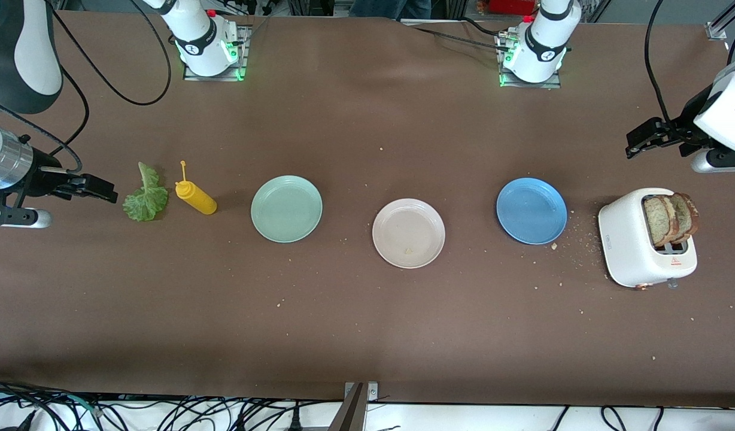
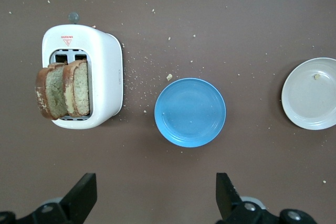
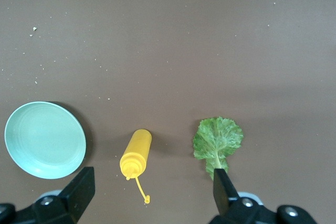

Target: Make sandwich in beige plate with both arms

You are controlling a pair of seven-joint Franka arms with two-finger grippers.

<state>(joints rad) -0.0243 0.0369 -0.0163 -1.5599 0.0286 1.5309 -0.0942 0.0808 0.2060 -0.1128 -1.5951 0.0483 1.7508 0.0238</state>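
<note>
Both tools hang wide open and empty, my left tool (image 1: 634,145) above the toaster (image 1: 634,251) holding the toast slices (image 1: 671,218), my right tool (image 1: 107,191) beside the lettuce leaf (image 1: 145,200); I fear crumbling toast or dragging limp lettuce short of the bare beige plate (image 1: 408,233) mid-bench.

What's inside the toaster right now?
Two toast slices stand in the toaster slots, their upper parts sticking out. The slots hide their lower parts. Crumbs lie on the table beside it.
</note>
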